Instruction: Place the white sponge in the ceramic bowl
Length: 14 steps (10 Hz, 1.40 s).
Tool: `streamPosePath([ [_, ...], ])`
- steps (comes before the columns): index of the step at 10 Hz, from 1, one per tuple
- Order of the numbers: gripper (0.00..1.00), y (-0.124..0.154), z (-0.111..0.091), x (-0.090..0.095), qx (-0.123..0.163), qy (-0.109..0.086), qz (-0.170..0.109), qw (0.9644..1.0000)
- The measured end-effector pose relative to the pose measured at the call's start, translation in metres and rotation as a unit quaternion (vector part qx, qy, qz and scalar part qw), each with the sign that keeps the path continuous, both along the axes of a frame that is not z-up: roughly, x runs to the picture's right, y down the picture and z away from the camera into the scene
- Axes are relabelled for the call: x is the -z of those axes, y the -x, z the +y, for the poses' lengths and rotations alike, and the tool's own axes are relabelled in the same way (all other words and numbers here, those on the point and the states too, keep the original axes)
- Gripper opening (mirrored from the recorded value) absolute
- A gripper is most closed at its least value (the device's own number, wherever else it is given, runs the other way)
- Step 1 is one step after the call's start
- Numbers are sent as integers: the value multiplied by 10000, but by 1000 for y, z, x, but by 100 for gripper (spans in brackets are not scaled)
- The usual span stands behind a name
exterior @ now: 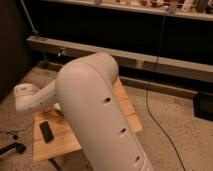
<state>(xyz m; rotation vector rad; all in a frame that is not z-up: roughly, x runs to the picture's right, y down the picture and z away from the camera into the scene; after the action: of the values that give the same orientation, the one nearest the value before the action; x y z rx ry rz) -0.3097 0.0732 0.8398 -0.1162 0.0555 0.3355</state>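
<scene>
My white arm [95,105] fills the middle of the camera view and covers most of the small wooden table [126,107]. Its wrist [27,97] sticks out at the left, above the table's left end. The gripper is not in view; it lies somewhere behind or beyond the arm. The white sponge is hidden. The ceramic bowl is hidden behind the arm too.
A black phone [46,131] lies on the table's left part. A black cable [161,122] runs across the speckled floor at the right. A dark object [12,149] lies on the floor at the lower left. A long metal ledge [150,65] runs behind the table.
</scene>
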Motion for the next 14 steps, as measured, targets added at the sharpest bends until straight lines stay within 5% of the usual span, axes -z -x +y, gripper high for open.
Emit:
streamPosePath([
  [5, 0, -40, -35, -31, -301, -94, 560, 9979],
  [14, 0, -48, -21, -62, -475, 356, 556, 9967],
])
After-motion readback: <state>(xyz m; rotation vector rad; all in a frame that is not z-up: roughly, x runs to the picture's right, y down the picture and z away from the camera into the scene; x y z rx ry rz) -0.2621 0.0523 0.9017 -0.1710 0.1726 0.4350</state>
